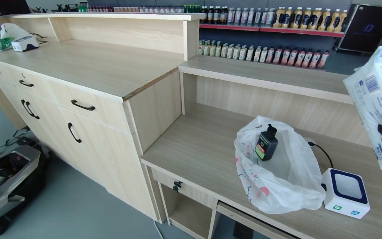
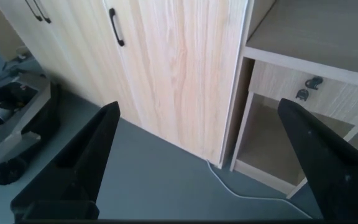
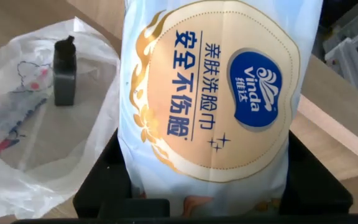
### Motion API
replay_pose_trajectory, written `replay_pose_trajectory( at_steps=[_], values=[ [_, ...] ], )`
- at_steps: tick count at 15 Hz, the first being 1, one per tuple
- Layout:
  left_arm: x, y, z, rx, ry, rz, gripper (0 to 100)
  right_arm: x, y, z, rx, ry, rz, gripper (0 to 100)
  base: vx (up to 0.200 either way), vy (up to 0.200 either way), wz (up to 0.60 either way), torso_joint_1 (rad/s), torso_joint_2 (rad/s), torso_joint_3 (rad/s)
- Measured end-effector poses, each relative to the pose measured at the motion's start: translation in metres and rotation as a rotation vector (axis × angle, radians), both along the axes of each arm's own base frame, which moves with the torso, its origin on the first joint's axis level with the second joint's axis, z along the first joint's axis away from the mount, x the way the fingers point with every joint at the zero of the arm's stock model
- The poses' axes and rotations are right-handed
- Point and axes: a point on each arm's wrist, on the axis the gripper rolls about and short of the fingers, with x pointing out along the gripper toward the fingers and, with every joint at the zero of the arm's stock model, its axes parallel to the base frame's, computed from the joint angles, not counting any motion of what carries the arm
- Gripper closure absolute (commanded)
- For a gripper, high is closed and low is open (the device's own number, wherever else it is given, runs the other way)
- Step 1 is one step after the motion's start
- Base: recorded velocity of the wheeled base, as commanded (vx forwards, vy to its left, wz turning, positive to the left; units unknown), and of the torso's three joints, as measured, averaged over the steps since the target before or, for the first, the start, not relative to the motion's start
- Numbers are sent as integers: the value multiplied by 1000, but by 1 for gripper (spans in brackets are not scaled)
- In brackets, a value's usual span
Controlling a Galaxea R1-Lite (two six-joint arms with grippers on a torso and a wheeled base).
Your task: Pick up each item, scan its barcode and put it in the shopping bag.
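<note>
Bottle [image 1: 266,143] sits in the bag [image 1: 279,186]. The right hand [image 3: 210,193] pinches a tissue pack [image 3: 210,93], probably awaiting scan and bagging. The left hand [image 2: 197,106] is spread.

head above, right wrist close; shared bag [image 1: 270,189]

The setting is a retail shop, at its checkout station. Red-edged shelves [image 1: 270,30] along the back wall carry rows of bottled drinks [image 1: 260,54] set out for sale. In front stands a light wood sales counter [image 1: 194,146] with drawers, bearing a desktop barcode scanner [image 1: 346,192] and an open plastic shopping bag [image 1: 297,179].
</note>
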Motion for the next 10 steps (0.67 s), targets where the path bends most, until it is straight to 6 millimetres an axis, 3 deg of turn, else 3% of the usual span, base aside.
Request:
replay_pose_trajectory(
  at_steps=[4,10],
  values=[
    [0,0,0,0,0,0,0,3,30,-5,176,61,163,100,0,0,0,0,0,0],
    [0,0,0,0,0,1,0,43,46,-35,337,233,149,100,0,0,0,0,0,0]
  ],
)
